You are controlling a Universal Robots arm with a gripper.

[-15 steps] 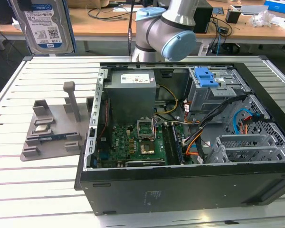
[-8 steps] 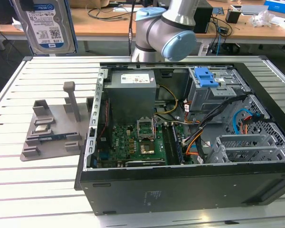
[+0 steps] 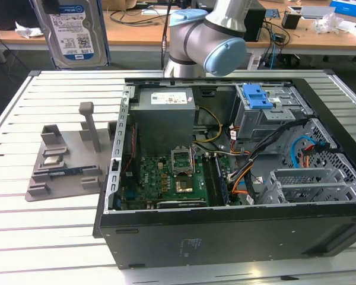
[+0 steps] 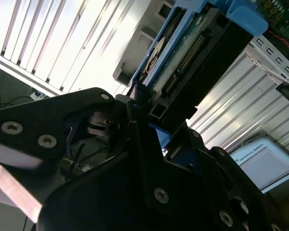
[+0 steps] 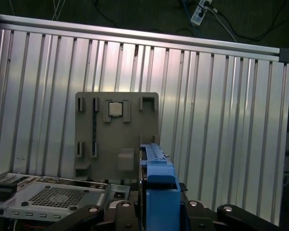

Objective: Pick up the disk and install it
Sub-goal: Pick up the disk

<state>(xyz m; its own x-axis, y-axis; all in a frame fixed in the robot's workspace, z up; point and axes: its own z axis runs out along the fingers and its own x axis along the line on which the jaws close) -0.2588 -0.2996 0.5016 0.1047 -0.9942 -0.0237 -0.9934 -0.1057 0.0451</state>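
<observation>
Your arm (image 3: 209, 28) stands behind the open computer case (image 3: 225, 237), its grey joint with the pale blue cap bent over the case's back edge and the upper links leaving the exterior view at the top. The gripper (image 4: 156, 115) is clamped on the disk (image 3: 76, 29). In the second wrist view the black fingers (image 4: 143, 144) press both flat faces of the drive, which shows edge-on with its connector row and blue rail. In the exterior view you have the disk upright, high over the far corner of the slatted table (image 3: 47, 237) on the exterior view's left, well apart from the case. Its blue-and-white label with barcodes faces the camera, but I cannot make out the print. The first wrist view looks down past the disk's blue rail (image 5: 159, 192) onto the table and the fixture plate (image 5: 116, 134). That grey plate lies just beside the case on the exterior view's left and carries one upright post (image 3: 90, 126), one square chip (image 5: 115, 109) and one narrow dark strip (image 5: 93, 127). Inside the case you can count one grey power supply (image 3: 165, 116) with a white label too small to read, one blue latch (image 3: 256, 95) on top of a silver cage (image 3: 267, 119), and a second silver cage (image 3: 311, 185) nearer the camera. There is one disk, one gripper and one case.
</observation>
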